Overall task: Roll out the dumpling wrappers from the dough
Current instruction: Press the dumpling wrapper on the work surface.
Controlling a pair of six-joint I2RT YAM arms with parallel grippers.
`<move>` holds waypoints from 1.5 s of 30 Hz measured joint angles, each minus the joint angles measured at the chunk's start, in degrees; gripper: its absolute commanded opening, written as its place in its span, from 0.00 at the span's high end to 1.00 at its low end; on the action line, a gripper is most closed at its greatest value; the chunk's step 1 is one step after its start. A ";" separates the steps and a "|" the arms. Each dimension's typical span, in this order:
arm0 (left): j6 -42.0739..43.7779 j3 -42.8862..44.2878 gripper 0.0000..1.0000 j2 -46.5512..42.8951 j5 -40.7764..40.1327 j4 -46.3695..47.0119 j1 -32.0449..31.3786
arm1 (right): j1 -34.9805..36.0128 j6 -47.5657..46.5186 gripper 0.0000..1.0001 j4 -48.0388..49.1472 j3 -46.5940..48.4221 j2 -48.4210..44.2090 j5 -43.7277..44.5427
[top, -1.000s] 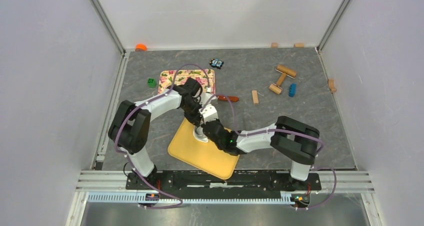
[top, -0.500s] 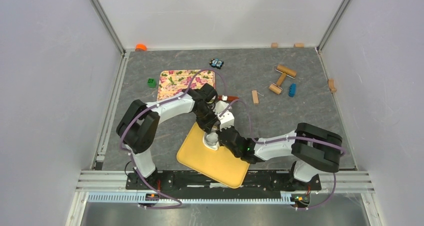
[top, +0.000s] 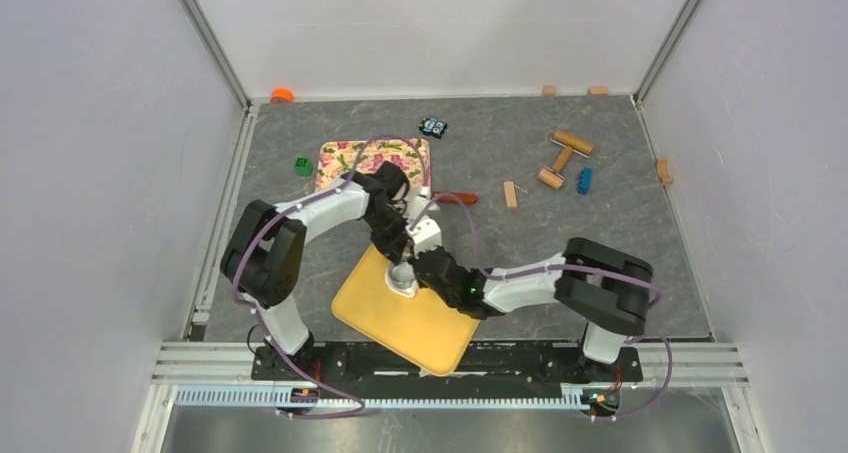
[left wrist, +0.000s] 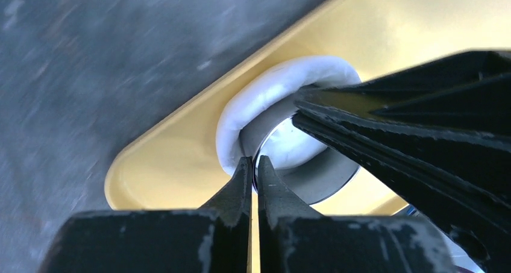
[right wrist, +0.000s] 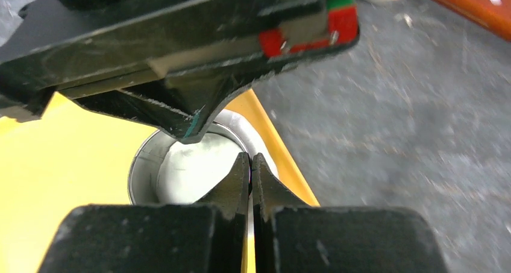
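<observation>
The cup (top: 403,277) sits on dough (left wrist: 260,93) on the board (top: 412,325); mat (top: 356,159) behind.

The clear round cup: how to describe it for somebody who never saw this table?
Find the yellow board at the near middle of the table. Near its far corner stands the clear round cup, white dough pressed against its wall. It alone is see-through, and the left gripper and right gripper both pinch its rim.

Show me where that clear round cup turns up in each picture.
Top external: the clear cup is mid-picture, on the far corner of the yellow board.
Left wrist: the clear cup is at the centre, ringed by white dough.
Right wrist: the clear cup is lower centre-left.
Shared landmark: the yellow board beneath it.
</observation>
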 measured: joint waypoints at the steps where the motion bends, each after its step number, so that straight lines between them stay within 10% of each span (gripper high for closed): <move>1: 0.07 0.42 0.98 0.17 -0.17 0.04 -2.27 | -0.24 0.50 1.00 -0.02 -2.29 -1.92 0.00; 8: 0.46 2.54 0.98 1.64 -0.57 2.80 -11.96 | -0.57 5.49 1.00 0.68 -14.29 -11.76 0.07; 19: 0.96 -0.46 0.98 -0.11 0.26 1.57 4.61 | -1.55 -0.68 1.00 -1.29 5.07 3.04 -2.19; 29: -0.72 -0.57 0.98 -0.76 1.84 2.64 4.33 | -3.04 -8.81 0.61 -10.45 -2.99 -15.26 -8.46; 45: 3.37 1.01 0.98 -8.15 4.11 -4.39 2.21 | -2.84 5.64 0.74 -22.27 -17.53 -24.63 -9.88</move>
